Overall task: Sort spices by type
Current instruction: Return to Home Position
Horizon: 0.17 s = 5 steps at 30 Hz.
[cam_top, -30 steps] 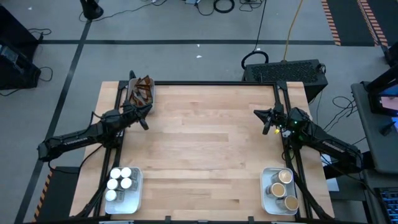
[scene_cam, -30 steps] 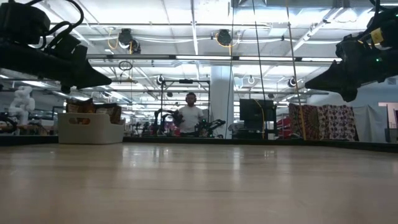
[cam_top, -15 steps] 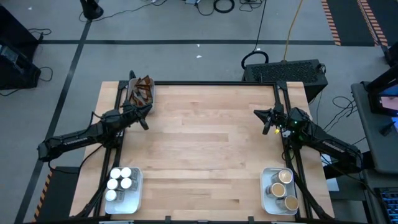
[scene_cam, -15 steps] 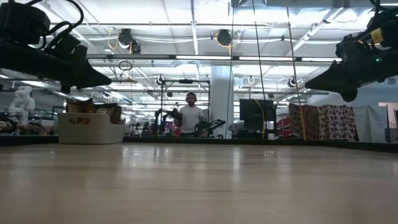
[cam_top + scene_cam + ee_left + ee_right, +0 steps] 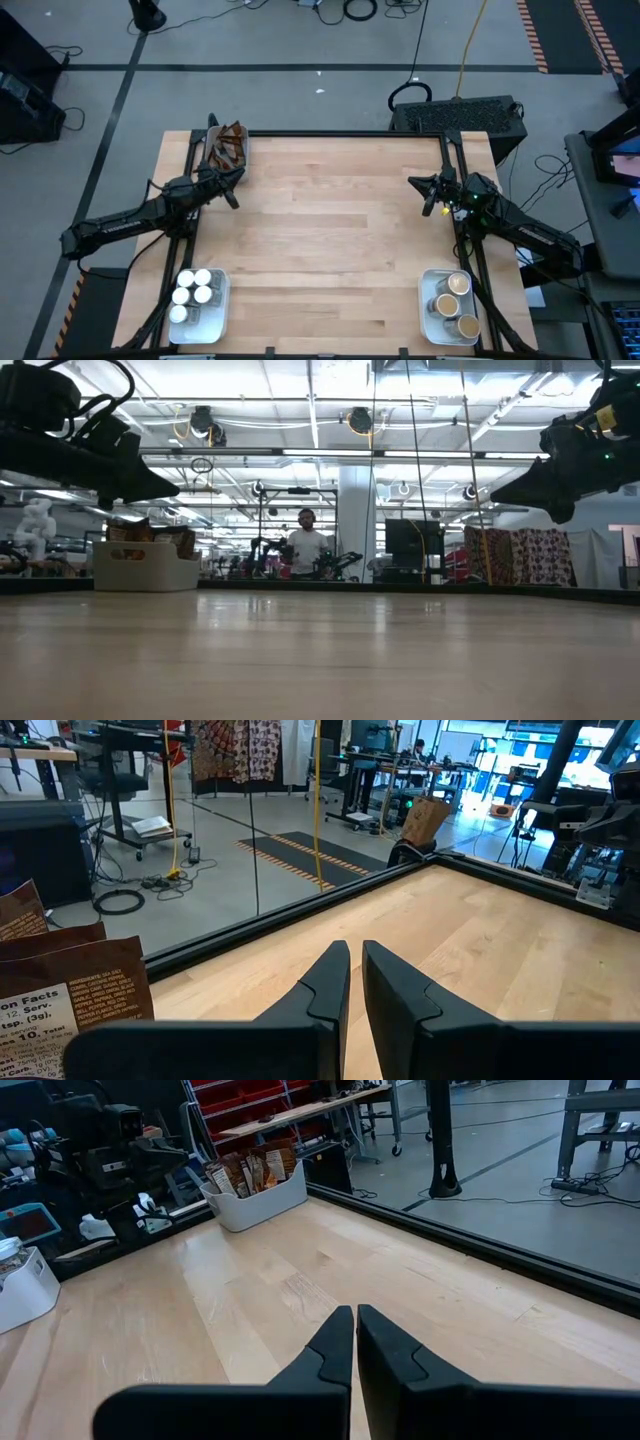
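The spices sit sorted in three white trays. Dark brown sachets (image 5: 227, 147) stand in the tray (image 5: 150, 570) at the table's far left corner, also seen in the right wrist view (image 5: 252, 1170). White-lidded jars (image 5: 194, 291) fill the near left tray, and tan-lidded jars (image 5: 453, 298) fill the near right tray. My left gripper (image 5: 233, 188) hovers shut and empty beside the sachet tray, fingers level (image 5: 355, 958). My right gripper (image 5: 416, 184) hovers shut and empty over the table's right side (image 5: 355, 1320). Both stand well above the tabletop in the low view.
The wooden tabletop (image 5: 330, 250) lies bare between the trays. A black frame rail (image 5: 340, 133) runs along the far edge. A dark case (image 5: 458, 115) sits beyond the far right corner. A person (image 5: 305, 548) stands far off in the room behind.
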{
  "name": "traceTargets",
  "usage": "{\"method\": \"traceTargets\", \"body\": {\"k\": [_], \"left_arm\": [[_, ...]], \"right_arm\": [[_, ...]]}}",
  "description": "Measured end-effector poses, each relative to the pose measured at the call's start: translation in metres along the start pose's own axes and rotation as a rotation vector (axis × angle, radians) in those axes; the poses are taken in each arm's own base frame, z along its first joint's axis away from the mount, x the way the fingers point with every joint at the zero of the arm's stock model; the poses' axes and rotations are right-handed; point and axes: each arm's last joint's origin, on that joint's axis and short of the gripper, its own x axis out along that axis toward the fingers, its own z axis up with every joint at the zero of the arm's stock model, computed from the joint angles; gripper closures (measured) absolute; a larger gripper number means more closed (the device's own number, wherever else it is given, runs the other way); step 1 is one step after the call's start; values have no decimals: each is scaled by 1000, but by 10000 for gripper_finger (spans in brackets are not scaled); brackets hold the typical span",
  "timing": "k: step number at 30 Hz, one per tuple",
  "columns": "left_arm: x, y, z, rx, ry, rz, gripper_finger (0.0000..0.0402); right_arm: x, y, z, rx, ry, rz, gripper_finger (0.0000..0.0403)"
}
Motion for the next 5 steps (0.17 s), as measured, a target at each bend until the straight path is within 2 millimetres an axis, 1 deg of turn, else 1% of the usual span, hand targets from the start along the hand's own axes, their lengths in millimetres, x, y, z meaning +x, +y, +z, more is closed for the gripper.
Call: {"method": "traceTargets", "body": {"k": [5], "left_arm": [[0, 0, 0, 0, 1, 0, 362]], "right_arm": [[0, 0, 0, 0, 0, 0, 403]]}}
